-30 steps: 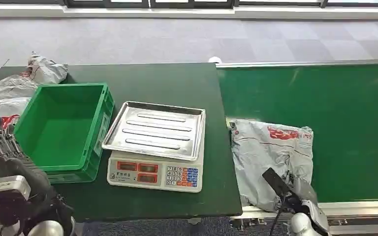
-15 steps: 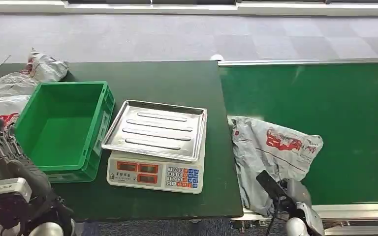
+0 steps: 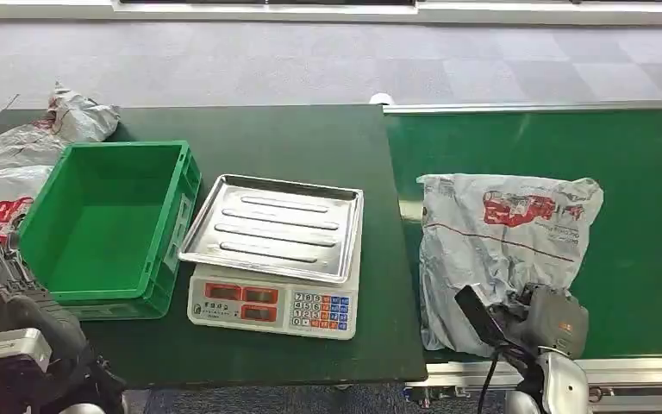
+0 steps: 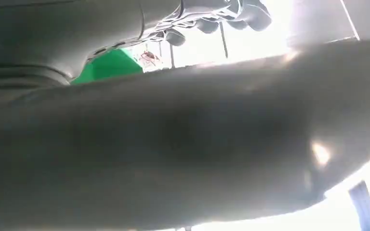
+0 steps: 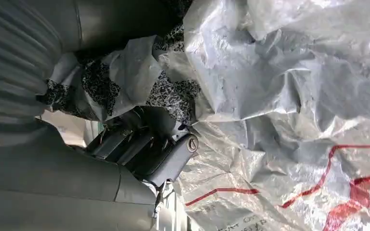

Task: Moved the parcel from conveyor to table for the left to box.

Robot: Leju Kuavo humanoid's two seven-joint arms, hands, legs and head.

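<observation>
Parcel [image 3: 500, 250] held above conveyor [image 3: 638, 155], just beside tabletop [image 3: 310, 138]. Right hand [image 3: 539, 317] fingers [image 5: 139, 149] clamped on near edge. Soft, crinkly, probably light and slippery; bunched film judged best hold. Left hand [image 3: 0, 276] fingers apart, empty.

The head view is evenly and brightly lit and sharp, with soft glare on the ribbed silver steel scale tray [image 3: 271, 226] and faint shadows. The left wrist view is badly blurred, dark grey through the middle, with blown-out white at 12 and 4 o'clock. The right wrist view is crisp; the crinkled grey plastic parcel [image 5: 294, 96] glints.
</observation>
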